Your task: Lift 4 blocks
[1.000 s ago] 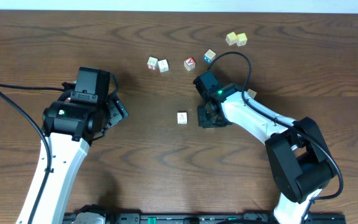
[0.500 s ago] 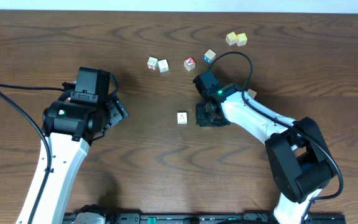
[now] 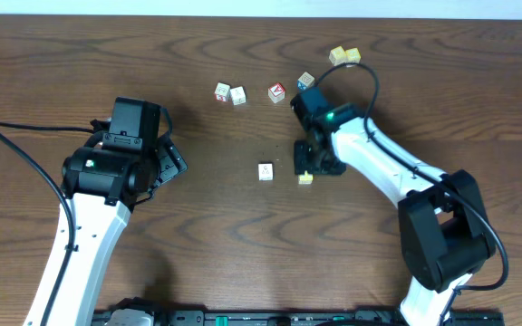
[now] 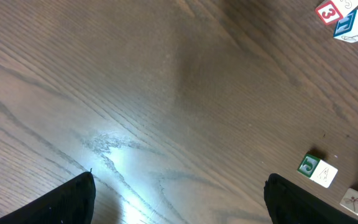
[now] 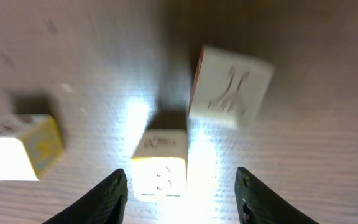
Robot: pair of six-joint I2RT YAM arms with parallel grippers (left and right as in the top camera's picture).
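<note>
A yellow-topped block lies on the table just in front of my right gripper. In the right wrist view this block sits between the open fingers, touching neither, and my right gripper holds nothing. A whitish block lies to its left. Two more whitish blocks sit side by side farther back. My left gripper is wide open and empty over bare wood, well left of all the blocks.
A red-faced cube and a blue-faced cube lie behind the right gripper. A pale yellow-green pair sits at the back right. The right wrist view shows two other cubes close by.
My right gripper has opened and drawn back toward the far side, leaving the yellow-topped block on the table. The left arm has not moved.
</note>
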